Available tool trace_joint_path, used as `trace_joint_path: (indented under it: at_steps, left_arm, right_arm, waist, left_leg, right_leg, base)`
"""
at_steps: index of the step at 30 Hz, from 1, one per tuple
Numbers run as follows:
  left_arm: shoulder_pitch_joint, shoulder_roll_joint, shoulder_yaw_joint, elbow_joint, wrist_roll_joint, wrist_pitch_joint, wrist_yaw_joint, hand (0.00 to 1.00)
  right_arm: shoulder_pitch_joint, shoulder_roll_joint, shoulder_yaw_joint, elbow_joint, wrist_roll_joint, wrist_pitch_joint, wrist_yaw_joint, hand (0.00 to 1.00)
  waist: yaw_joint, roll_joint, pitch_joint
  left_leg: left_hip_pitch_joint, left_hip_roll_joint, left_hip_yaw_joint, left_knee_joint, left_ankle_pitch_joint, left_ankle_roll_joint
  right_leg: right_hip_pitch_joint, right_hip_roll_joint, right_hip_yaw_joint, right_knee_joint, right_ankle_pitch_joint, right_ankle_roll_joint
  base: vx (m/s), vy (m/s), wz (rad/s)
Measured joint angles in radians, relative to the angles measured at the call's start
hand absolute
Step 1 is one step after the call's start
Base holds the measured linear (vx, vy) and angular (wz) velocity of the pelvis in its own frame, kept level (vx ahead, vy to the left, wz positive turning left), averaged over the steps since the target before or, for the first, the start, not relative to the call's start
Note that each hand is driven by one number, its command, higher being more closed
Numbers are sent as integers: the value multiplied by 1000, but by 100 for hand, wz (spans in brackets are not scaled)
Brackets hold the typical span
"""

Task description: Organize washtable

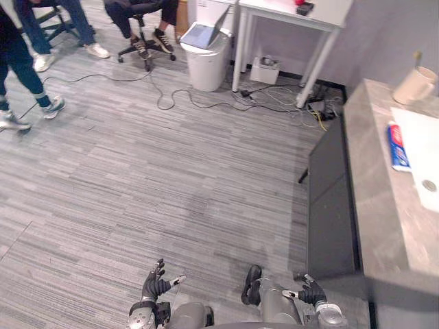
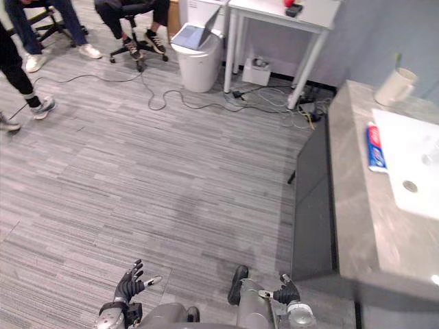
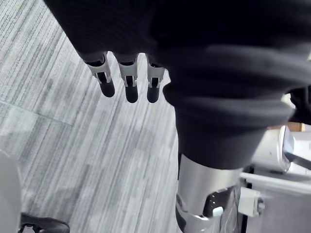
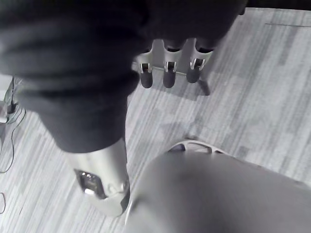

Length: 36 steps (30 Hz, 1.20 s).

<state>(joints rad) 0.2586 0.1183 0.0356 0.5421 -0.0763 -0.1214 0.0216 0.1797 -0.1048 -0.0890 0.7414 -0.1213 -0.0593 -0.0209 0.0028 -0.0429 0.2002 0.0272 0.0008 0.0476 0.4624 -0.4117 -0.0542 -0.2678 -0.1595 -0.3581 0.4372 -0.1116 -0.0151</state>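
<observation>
On grey washtable [image 1: 384, 205], red-blue toothpaste tube [image 1: 398, 146]

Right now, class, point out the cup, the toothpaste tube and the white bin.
cup [image 1: 413, 87], left eye view, on its side wall.
toothpaste tube [image 2: 375, 154], right eye view, middle of its body.
white bin [image 1: 206, 68], left eye view, on its front wall.

Washtable top [image 1: 384, 233]: mottled grey, stone look. Sink [image 1: 429, 147] set in it: white. Toothpaste tube [image 1: 398, 146] on the top beside the sink: blue, red, white. Cup [image 1: 415, 86] at the top's far end: cream. Cabinet front [image 1: 329, 205] under the top: black. Floor [image 1: 171, 164]: grey, streaked plank pattern. Bin [image 1: 206, 58] and table [image 1: 274, 10] beyond the washtable: white.
</observation>
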Motion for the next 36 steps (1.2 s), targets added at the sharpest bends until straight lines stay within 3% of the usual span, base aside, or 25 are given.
trace_joint_path:
  at_steps: [1,2,3,4,7,9,11,12,13,15,18,21,24,26,28,30,31,32,34,35,36]
  left_arm:
    - [2,-6,11,-28,-1,3,0,0]
    - [7,-21,17,-60,-3,4,0,0]
    - [6,-28,27,-75,-4,4,-1,0]
    - [-8,-36,33,-85,-6,3,-3,0]
    - [-56,-36,36,-103,-5,-1,-4,0]
    - [-64,-34,41,-105,-4,-5,-6,0]
    - [-63,-35,45,-104,-3,-4,-16,0]
    - [-60,-39,46,-101,-3,-4,-20,0]
    - [-41,-44,45,-93,-3,-2,-20,0]
    - [-50,-30,59,-86,-3,0,-15,0]
    - [-34,-37,40,-92,-1,2,-19,0]
    - [-13,-24,0,-92,9,6,-22,0]
    - [-8,-7,-13,-88,11,3,-21,0]
    - [-13,7,-1,-56,11,-1,-23,0]
    - [-28,16,16,-9,10,1,-22,0]
    - [-37,32,19,35,10,4,-23,0]
    - [-33,44,25,59,10,6,-22,0]
    - [-35,25,26,77,10,8,-23,0]
    - [-48,5,24,78,11,1,-24,0]
    - [-65,3,23,78,11,-1,-24,0]
    - [-69,3,23,77,12,-2,-24,0]
  right_arm:
    - [2,1,1,-32,18,-1,-2,0]
    - [8,2,4,-63,36,-2,-1,0]
    - [11,4,4,-76,43,-2,-2,0]
    - [14,22,3,-88,64,-2,-6,0]
    - [28,55,-36,-89,83,-2,-23,0]
    - [30,65,-41,-89,98,-2,-24,0]
    - [23,67,-52,-87,102,-1,-24,0]
    - [24,64,-62,-79,103,-2,-24,0]
    - [17,66,-62,-65,103,-2,-24,0]
    - [10,108,-49,-72,102,-5,-20,0]
    - [9,113,-48,-103,101,-19,-19,0]
    - [34,119,-22,-128,87,-17,-12,0]
    - [57,127,0,-124,57,-11,5,0]
    - [32,123,24,-81,49,-12,6,0]
    - [-19,111,31,-27,38,-11,9,0]
    - [-49,92,36,22,30,-8,10,0]
    - [-45,76,43,29,33,-10,11,0]
    - [-54,48,49,34,30,-13,10,0]
    - [-60,13,44,37,30,-23,14,0]
    - [-62,11,21,48,34,-20,21,0]
    - [-61,11,14,51,32,-20,23,0]
  waist:
    - [-5,27,6]
    - [-6,50,9]
    - [-4,54,10]
    - [8,49,13]
    - [11,23,23]
    - [13,5,33]
    - [16,6,41]
    - [24,9,40]
    - [47,3,46]
    - [56,-40,33]
    - [70,-39,34]
    - [66,-38,35]
    - [44,-56,24]
    - [11,-60,19]
    - [-4,-55,21]
    - [-9,-56,21]
    - [-10,-67,16]
    - [-8,-27,10]
    - [-17,17,1]
    - [-28,26,-2]
    - [-30,28,-3]
  left_leg:
    - [-52,72,67,176,14,-27]
    - [-110,146,128,372,83,-73]
    - [-138,180,152,468,154,-67]
    - [-187,252,186,590,138,-34]
    - [-281,296,200,569,113,-5]
    - [-354,288,197,456,106,8]
    - [-416,233,132,280,112,2]
    - [-410,201,75,129,160,-20]
    - [-371,174,52,40,306,28]
    - [-369,159,91,82,260,37]
    - [-331,184,176,156,135,57]
    - [-205,206,322,123,69,43]
    - [-79,213,438,58,48,27]
    - [-42,239,503,49,56,35]
    - [-36,272,534,47,56,35]
    - [-6,290,536,38,61,10]
    - [48,271,519,19,59,-33]
    - [77,281,467,-14,64,-40]
    - [117,269,408,-75,84,-66]
    - [122,277,393,-48,107,-93]
    - [118,287,384,-8,119,-97]
  right_leg:
    - [30,40,-15,12,-18,-21]
    - [77,84,-14,-7,-35,-34]
    - [105,101,-3,-23,-43,-38]
    - [170,120,22,-52,-52,-45]
    - [280,119,49,-146,-57,-45]
    - [318,98,72,-179,-76,-14]
    - [339,65,97,-173,-108,41]
    - [344,53,119,-158,-124,67]
    - [355,44,171,-146,-153,105]
    - [342,21,210,-166,-133,99]
    - [328,0,296,-107,-132,118]
    - [179,-50,303,178,-96,164]
    - [82,-72,193,324,-76,112]
    - [30,-61,63,289,-124,87]
    - [-35,-38,-57,190,-128,62]
    - [-61,-5,-134,-6,-49,23]
    - [-23,19,-146,-109,103,-98]
    - [11,72,-125,-138,111,-112]
    - [13,107,-93,-132,78,-110]
    - [15,113,-81,-115,46,-100]
    - [23,121,-75,-116,32,-95]
  base:
    - [714,-148,-21]
    - [604,-116,-42]
    - [718,-86,-76]
    - [436,-26,-62]
    - [543,-6,-32]
    - [340,150,-24]
    - [355,277,-25]
    - [352,363,-63]
    - [343,362,-60]
    - [323,294,-55]
    - [200,245,-91]
    - [139,181,-137]
    - [211,20,-108]
    - [236,-84,-87]
    - [265,-165,-88]
    - [233,-161,-73]
    - [284,-142,-80]
    - [266,-129,-85]
    - [227,-97,-70]
    - [206,-82,-44]
    - [179,-112,-40]
